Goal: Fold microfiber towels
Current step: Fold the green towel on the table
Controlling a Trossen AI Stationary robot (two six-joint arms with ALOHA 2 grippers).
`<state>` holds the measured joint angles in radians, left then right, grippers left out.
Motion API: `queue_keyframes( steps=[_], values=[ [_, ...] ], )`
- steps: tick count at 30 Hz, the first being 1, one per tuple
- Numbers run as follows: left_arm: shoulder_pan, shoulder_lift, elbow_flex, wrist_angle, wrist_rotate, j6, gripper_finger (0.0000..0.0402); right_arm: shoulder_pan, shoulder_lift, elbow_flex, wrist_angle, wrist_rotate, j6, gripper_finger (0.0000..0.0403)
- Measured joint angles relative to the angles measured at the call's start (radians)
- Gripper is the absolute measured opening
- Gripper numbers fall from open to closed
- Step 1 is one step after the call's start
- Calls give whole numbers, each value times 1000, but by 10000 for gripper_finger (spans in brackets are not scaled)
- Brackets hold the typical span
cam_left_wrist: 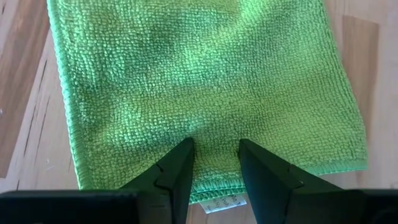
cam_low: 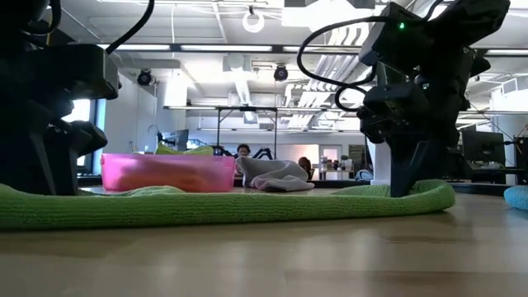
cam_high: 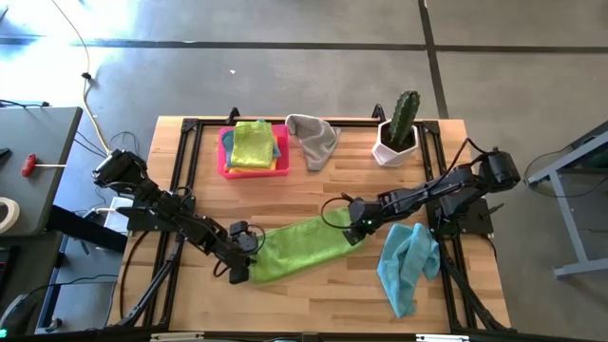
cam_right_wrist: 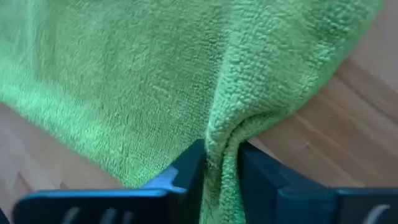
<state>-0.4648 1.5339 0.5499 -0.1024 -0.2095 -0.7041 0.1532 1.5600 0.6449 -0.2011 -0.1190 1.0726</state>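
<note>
In the high view, the green towel (cam_high: 299,249) is seen in the lower centre of the frame, stretched between the left gripper (cam_high: 241,267) at its left end and the right gripper (cam_high: 356,226) at its right end. A light blue towel (cam_high: 407,264) lies crumpled in the lower right, a grey towel (cam_high: 313,139) beside the pink tray (cam_high: 225,161), in which folded towels (cam_high: 255,144) are stacked. How many are stacked cannot be counted. If both ends are pulled apart, the cloth could be dragged out of one grip, it is judged.

In the low view, the green towel (cam_low: 223,205) is shown as a flat band across the table (cam_low: 264,256). Both contact points are hidden behind dark arm parts, so no grip can be confirmed here.

In the left wrist view, the edge of the green towel (cam_left_wrist: 205,81) lies between the left fingers (cam_left_wrist: 177,174), which stand apart on it. Whether the cloth is really pinched cannot be told; a loose edge would slip during the fold.

In the right wrist view, the fingers (cam_right_wrist: 189,168) are part open around a bunched ridge of the green towel (cam_right_wrist: 143,74). Only this fold would be caught, so the corner could pull free or the fold could come out crooked.
</note>
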Motion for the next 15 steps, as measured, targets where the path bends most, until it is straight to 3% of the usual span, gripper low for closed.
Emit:
queue_keyframes(
  steps=[8, 12, 15],
  values=[
    [0, -1, 0, -2, 11, -19, 124, -46, -73, -4, -136, -27, -8, 183],
    [0, -1, 0, -2, 12, -25, 124, -63, -115, -7, -258, 32, 9, 203],
    [0, -1, 0, -2, 13, -25, 124, -60, -113, -8, -227, 29, 33, 202]
  ],
)
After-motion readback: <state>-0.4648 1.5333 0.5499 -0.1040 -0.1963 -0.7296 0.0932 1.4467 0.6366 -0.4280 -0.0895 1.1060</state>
